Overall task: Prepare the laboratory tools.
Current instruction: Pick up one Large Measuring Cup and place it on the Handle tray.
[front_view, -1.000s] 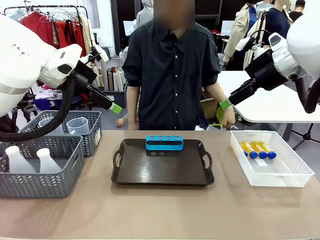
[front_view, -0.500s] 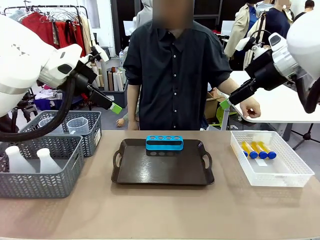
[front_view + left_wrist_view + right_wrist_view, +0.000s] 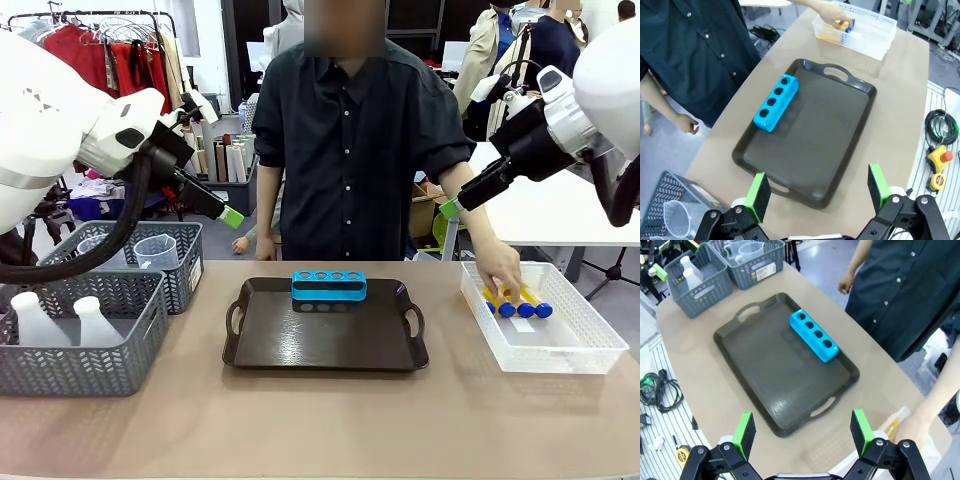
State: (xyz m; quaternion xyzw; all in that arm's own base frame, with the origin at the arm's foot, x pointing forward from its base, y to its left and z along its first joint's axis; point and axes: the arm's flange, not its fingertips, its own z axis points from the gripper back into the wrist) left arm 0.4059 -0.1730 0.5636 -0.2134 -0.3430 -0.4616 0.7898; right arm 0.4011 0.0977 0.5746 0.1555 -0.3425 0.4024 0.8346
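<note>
In the bin (image 3: 592, 357), a hand (image 3: 500, 272) has reached the tubes (image 3: 526, 309) — left fingers (image 3: 759, 196) and right fingers (image 3: 745, 433) wide.

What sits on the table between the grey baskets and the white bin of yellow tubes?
A dark handled tray, carrying the blue tube rack near its far edge. The front view shows this most plainly.

Tan table (image 3: 320, 420); grey baskets (image 3: 90, 345) left, dark tray (image 3: 330, 340) centre, white bin (image 3: 560, 357) right
</note>
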